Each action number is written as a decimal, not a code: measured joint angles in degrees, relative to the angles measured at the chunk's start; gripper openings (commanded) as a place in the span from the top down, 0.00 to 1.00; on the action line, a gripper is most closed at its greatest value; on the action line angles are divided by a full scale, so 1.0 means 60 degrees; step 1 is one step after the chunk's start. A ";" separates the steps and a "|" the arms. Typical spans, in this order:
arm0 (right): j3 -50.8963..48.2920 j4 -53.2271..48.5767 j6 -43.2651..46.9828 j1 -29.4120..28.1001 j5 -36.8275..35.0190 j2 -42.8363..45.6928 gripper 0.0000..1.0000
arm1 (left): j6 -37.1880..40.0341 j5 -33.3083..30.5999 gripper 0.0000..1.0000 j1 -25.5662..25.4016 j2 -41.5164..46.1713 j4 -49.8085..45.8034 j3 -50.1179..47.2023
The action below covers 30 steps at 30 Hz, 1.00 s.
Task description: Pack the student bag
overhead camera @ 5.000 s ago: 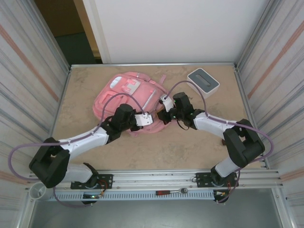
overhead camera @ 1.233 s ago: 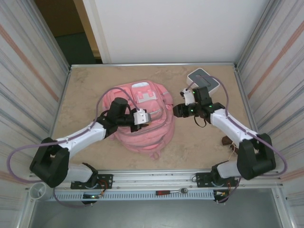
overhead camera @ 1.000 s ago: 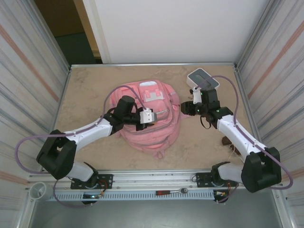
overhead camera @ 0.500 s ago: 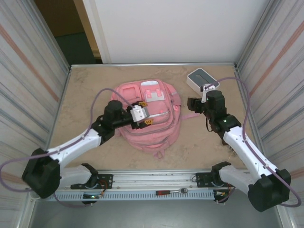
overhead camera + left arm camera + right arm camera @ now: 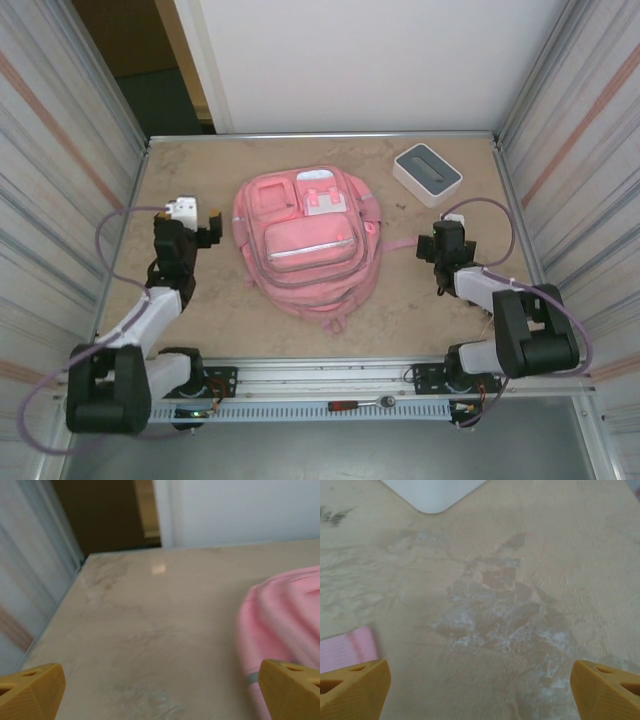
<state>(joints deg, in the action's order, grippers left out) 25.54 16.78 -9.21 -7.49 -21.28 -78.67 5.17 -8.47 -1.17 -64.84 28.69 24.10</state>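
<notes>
the student bag (image 5: 305,240) lies flat at the middle of the desk (image 5: 200,165), front pockets up (its small white patch toward the far edge). to its left, apart from the fabric, the left claw (image 5: 160,695) stands wide open with nothing between its yellow tips. to its right the right claw (image 5: 480,690) is likewise spread and empty, a pink strap end (image 5: 347,645) near one tip. a white-and-grey box (image 5: 427,172) sits toward the far right corner.
</notes>
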 measured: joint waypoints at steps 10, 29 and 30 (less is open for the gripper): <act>-0.0186 0.3741 0.0397 0.1096 0.1388 -0.1217 0.04 | -0.0342 0.1027 0.01 0.0204 -0.2251 0.0911 0.0674; -0.0539 0.4889 0.0397 0.1333 0.2062 -0.1581 0.01 | -0.0612 0.1246 0.01 0.0222 -0.3413 0.3024 -0.0907; -0.0539 0.4889 0.0397 0.1333 0.2062 -0.1581 0.01 | -0.0608 0.1239 0.01 0.0186 -0.3650 0.2965 -0.0892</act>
